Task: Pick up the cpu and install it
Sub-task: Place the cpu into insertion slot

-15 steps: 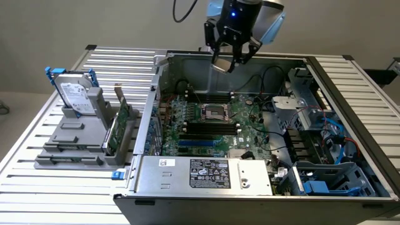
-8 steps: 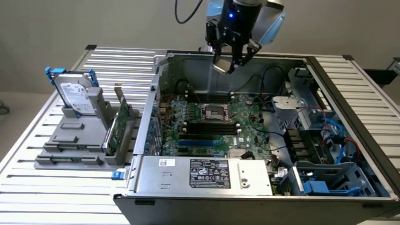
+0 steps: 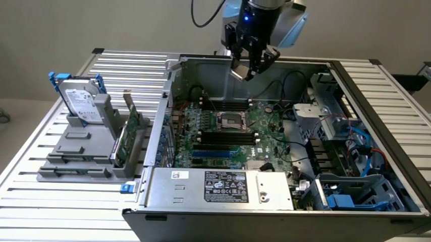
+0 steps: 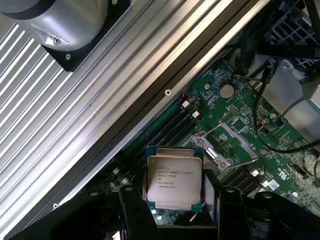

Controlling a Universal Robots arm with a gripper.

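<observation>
Pincer (image 3: 248, 68) pinching the cpu (image 4: 173, 181) by its edges, aloft over the motherboard (image 3: 235, 136), socket (image 4: 225, 145) nearby below

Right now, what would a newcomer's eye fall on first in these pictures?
The gripper hangs over the open computer case with the cpu clamped between its fingers. Inside the case, the metal-framed socket sits on the green motherboard. At the exterior view's left, a hard drive stands in a grey holder.
</observation>
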